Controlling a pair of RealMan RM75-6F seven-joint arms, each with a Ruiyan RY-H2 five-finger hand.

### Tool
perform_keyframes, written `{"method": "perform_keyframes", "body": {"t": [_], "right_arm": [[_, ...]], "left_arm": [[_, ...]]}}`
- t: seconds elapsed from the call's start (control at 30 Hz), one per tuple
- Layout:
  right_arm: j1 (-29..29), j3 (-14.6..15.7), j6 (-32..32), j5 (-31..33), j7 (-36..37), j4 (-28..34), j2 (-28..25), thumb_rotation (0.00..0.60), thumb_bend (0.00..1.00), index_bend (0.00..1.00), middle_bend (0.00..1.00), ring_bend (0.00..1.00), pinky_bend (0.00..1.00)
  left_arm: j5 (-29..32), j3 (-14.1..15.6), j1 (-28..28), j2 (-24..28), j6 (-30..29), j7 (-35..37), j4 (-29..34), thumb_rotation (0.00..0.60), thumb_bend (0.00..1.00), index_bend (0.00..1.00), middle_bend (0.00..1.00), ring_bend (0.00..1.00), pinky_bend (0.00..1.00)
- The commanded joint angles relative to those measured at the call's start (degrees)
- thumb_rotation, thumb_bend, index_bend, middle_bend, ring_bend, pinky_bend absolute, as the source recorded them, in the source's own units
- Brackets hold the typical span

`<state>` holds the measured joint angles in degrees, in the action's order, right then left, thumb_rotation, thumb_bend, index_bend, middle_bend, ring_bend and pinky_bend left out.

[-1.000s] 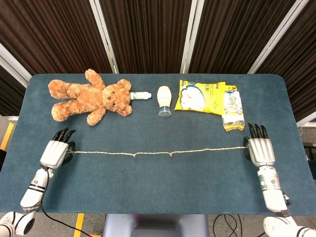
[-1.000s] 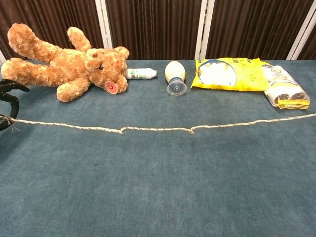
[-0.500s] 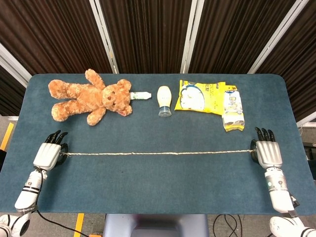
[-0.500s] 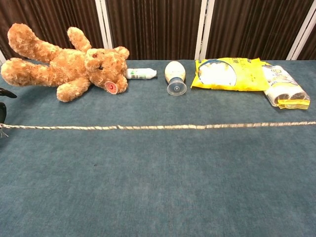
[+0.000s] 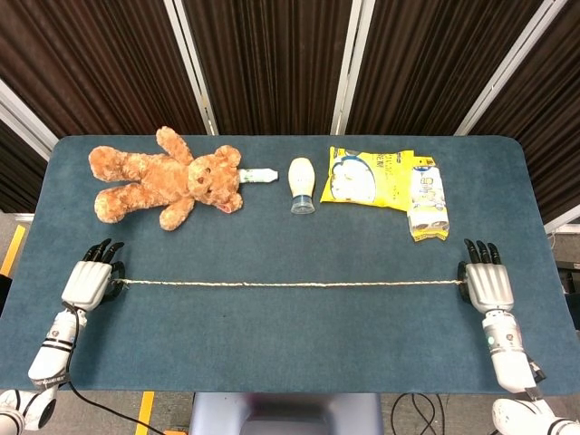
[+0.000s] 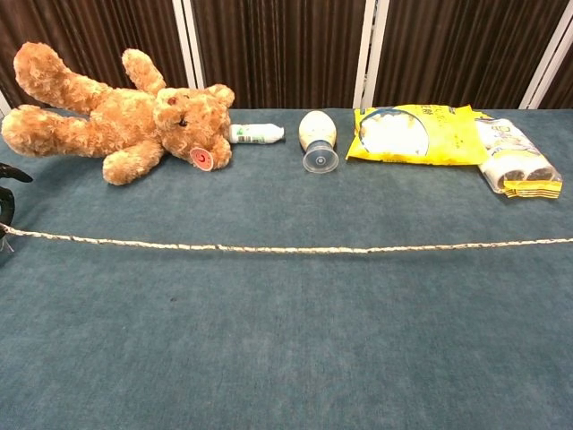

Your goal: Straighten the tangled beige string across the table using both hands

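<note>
While left hand (image 5: 88,282) and right hand (image 5: 487,284) each grip an end of the taut string (image 5: 290,285), teddy bear (image 5: 168,178), bottles (image 5: 302,184) and snack bags (image 5: 372,178) lie well behind it.

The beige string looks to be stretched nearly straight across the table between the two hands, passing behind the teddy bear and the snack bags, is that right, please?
Not quite: the beige string runs in front of the teddy bear and the yellow snack bags, nearer the robot, not behind them. The head view shows it stretched nearly straight between the left hand and the right hand.
</note>
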<state>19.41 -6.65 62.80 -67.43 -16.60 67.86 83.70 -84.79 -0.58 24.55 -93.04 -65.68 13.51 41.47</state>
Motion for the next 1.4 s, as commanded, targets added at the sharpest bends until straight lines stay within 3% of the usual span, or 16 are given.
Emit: {"method": "perform_keyframes", "body": {"t": [0.03,0.17,0.23,0.33,0.43,0.47,0.5,0.53,0.77,0.9,1.0,1.23,1.4], "right_arm": [[0.54,-0.04,-1.49,1.03,-1.07,-0.72,0.66,0.6,0.58,0.76,0.16,0.0,0.0],[0.91,-0.18,-2.1,1.78,-2.3,-1.62,1.47,0.6,0.58,0.69,0.15,0.0,0.0],[1.12,0.14,-3.34,2.47,-3.48,-1.76,1.31,0.6,0.58,0.62,0.14,0.0,0.0],[1.51,0.41,-5.56,3.94,-5.02,-0.98,0.43,0.6,0.58,0.42,0.08,0.0,0.0],[1.7,0.46,-6.56,4.91,-5.95,-0.4,-0.09,0.6,0.57,0.19,0.02,0.0,0.0],[1.83,0.48,-6.99,5.49,-6.64,-0.11,-0.37,0.6,0.56,0.1,0.0,0.0,0.0],[1.92,0.62,-7.38,6.01,-7.44,0.08,-0.68,0.6,0.55,0.05,0.0,0.0,0.0],[1.97,0.61,-7.52,6.3,-7.73,0.39,-0.89,0.6,0.55,0.03,0.0,0.0,0.0],[1.35,0.89,-6.35,5.05,-6.08,5.38,-4.89,0.6,0.35,0.0,0.0,0.0,0.0],[-0.29,1.73,-2.31,0.17,-2.63,11.22,-9.38,0.6,0.35,0.0,0.0,0.0,0.0],[-2.87,3.06,4.16,-5.63,0.09,15.73,-12.19,0.6,0.35,0.0,0.0,0.0,0.0],[-10.7,8.49,20.46,-20.33,6.94,20.03,-15.32,0.6,0.35,0.0,0.0,0.0,0.0],[-15.55,11.01,27.9,-24.73,10.02,17.61,-14.43,0.6,0.35,0.0,0.0,0.0,0.0]], "left_arm": [[0.08,-0.12,0.29,-0.64,0.76,0.44,-1.07,0.6,0.45,0.58,0.12,0.0,0.14],[0.35,-0.24,0.59,-1.47,2.03,1.25,-2.6,0.6,0.45,0.57,0.12,0.0,0.14],[0.42,-0.21,0.62,-1.89,2.53,1.43,-3.44,0.6,0.45,0.55,0.12,0.0,0.13],[0.52,-0.17,0.69,-2.06,3.17,1.61,-3.96,0.6,0.45,0.49,0.12,0.0,0.12],[0.67,-0.07,0.72,-2.08,4.01,1.46,-4.19,0.6,0.45,0.28,0.09,0.0,0.09],[0.82,-0.01,0.76,-2.0,4.7,1.25,-4.24,0.6,0.44,0.15,0.07,0.0,0.07],[1.15,0.08,0.76,-1.68,5.91,1.01,-4.07,0.6,0.44,0.05,0.05,0.0,0.07],[1.23,-0.01,0.75,-1.41,5.96,1.28,-3.61,0.6,0.44,0.02,0.04,0.0,0.06],[0.63,-0.4,-1.16,2.26,1.35,7.33,0.41,0.6,0.43,0.0,0.0,0.0,0.06],[-0.9,0.08,-3.17,8.07,-3.42,12.18,7.8,0.6,0.41,0.0,0.0,0.0,0.06],[-2.69,0.75,-5.19,13.33,-8.49,12.76,15.69,0.6,0.41,0.0,0.0,0.0,0.06],[-6.73,3.82,-13.74,21.74,-23.03,1.35,32.25,0.6,0.41,0.0,0.0,0.0,0.06],[-7.13,6.17,-19.36,22.91,-27.85,-7.31,36.59,0.6,0.41,0.0,0.0,0.0,0.06]]}}
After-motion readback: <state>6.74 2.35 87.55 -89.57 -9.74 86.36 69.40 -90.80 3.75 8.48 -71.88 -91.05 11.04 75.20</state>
